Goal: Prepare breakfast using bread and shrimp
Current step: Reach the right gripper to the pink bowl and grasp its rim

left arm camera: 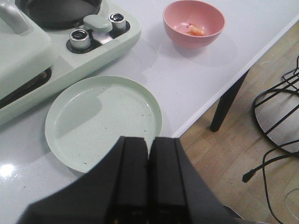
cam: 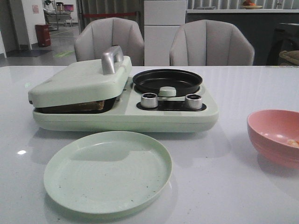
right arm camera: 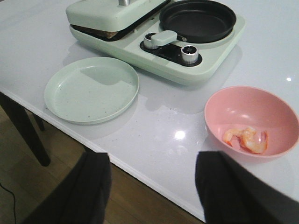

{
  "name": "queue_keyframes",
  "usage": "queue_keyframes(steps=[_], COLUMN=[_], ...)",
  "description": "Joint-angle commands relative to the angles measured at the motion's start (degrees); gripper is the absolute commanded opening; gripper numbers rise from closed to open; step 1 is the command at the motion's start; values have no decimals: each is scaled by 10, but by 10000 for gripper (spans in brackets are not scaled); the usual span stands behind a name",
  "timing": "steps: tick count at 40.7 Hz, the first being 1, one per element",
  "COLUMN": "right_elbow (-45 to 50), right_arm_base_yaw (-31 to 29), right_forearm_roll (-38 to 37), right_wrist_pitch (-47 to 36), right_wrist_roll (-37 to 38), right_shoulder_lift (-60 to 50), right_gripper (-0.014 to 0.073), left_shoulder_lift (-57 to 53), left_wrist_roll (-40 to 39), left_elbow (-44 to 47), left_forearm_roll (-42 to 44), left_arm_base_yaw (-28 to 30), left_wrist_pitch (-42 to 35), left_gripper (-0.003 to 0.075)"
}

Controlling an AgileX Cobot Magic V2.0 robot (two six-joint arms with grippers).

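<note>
A mint-green breakfast maker sits on the white table, its sandwich-press lid down over the bread, of which only a brown edge shows. The shrimp lie in the pink bowl beside the right tool, whose fingers are spread wide and empty. The left tool hangs pressed together, holding nothing, above the empty green plate. The round black pan stands bare. Likely next: a low, centred pinch on one shrimp, avoiding the bowl's rim, then a carry to the pan.
</note>
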Motion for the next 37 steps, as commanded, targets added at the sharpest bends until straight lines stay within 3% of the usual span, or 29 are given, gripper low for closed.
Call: queue_keyframes(steps=[1, 7, 18, 28, 37], right_elbow=[-15, -18, -85, -218, -306], right_arm_base_yaw=[0, 0, -7, -130, -243], right_forearm_roll=[10, 1, -69, -65, -61], right_wrist_pitch=[-47, -44, -35, 12, 32], right_wrist_roll=[-1, -1, 0, 6, 5], right_shoulder_lift=[21, 109, 371, 575, 678], right_gripper=[496, 495, 495, 495, 495], left_shoulder_lift=[0, 0, 0, 0, 0], left_wrist_roll=[-5, -5, -5, -5, -5], left_elbow=[-16, -16, -16, -16, -16], left_forearm_roll=[-1, -1, -1, -1, -1], left_arm_base_yaw=[-4, -4, -4, -4, -4], left_wrist_pitch=[-47, -47, -47, -47, -47], left_gripper=[101, 101, 101, 101, 101])
